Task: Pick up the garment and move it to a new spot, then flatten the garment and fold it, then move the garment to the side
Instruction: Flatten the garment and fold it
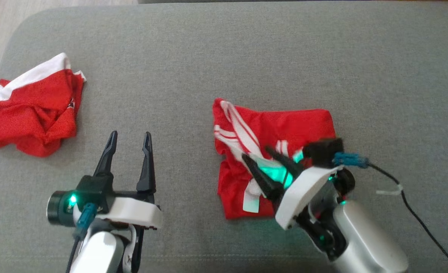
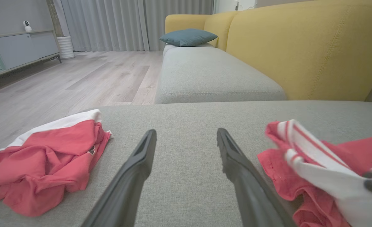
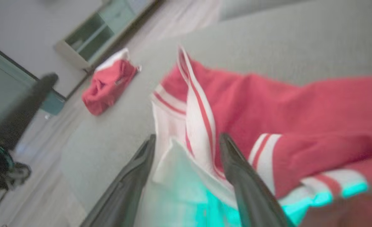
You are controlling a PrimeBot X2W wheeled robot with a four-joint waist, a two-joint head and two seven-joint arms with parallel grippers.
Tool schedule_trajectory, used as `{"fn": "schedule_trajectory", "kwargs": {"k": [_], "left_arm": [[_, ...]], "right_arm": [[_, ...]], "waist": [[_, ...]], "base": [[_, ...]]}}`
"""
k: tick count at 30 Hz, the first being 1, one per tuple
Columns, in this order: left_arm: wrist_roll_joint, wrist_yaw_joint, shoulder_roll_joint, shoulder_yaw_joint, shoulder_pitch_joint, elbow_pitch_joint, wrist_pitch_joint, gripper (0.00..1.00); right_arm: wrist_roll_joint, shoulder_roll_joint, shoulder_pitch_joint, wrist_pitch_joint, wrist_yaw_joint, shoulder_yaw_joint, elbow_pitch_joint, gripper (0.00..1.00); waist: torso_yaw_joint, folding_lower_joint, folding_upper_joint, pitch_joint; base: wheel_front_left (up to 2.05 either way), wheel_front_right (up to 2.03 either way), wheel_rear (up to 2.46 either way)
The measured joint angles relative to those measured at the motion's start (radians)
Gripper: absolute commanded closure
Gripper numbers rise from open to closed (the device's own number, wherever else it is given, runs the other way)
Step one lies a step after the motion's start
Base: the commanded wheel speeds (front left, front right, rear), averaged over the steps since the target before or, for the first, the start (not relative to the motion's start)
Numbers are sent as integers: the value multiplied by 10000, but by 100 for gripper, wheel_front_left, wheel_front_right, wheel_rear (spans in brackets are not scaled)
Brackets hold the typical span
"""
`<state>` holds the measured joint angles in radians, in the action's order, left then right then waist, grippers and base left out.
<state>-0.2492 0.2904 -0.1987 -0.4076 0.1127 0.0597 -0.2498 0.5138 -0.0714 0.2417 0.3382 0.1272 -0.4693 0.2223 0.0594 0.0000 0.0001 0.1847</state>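
A crumpled red garment (image 1: pixel 284 125) with white striped bands lies at the middle of the grey cushion (image 1: pixel 246 45). My right gripper (image 1: pixel 256 152) leans over its lower half, fingers apart, tips down in the folds. In the right wrist view a white striped band (image 3: pixel 198 126) rises between the open fingers of that gripper (image 3: pixel 187 136). My left gripper (image 1: pixel 130 133) stands open over bare cushion to the left of the garment (image 2: pixel 299 157), nothing between its fingers (image 2: pixel 135 164).
A second red and white garment (image 1: pixel 30 113) lies bunched at the cushion's left edge, near the wooden floor (image 2: pixel 78 72). A black cable (image 1: pixel 417 216) trails from the right wrist. The yellow sofa back (image 2: pixel 299 47) and a blue pillow (image 2: pixel 187 36) stand beyond.
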Motion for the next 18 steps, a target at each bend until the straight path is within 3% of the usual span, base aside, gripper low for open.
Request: {"fn": "schedule_trajectory", "kwargs": {"k": [5,9,14,18], "left_arm": [[2,4,-2,6,-1,23,0,0],[2,17,-10,15,-2,40,0,0],[6,130,-73,63,-5,13,0,0],[17,194,-151,86,-9,-48,0,0]], "right_arm": [[583,6,620,-2416,0,8,-719,0],[349,-25,691,-3365,0,755,-1258,0],[-1120,-573,425,-3659,0,2535,-1918,0],[-2128,-988,-661,-3630,0,3958,-2293,0]], "waist": [[-130,0,0,-9],[-267,0,0,-40],[-504,0,0,-60],[-697,0,0,-64]], "base": [[0,0,0],[0,0,0],[0,0,0],[0,0,0]]}}
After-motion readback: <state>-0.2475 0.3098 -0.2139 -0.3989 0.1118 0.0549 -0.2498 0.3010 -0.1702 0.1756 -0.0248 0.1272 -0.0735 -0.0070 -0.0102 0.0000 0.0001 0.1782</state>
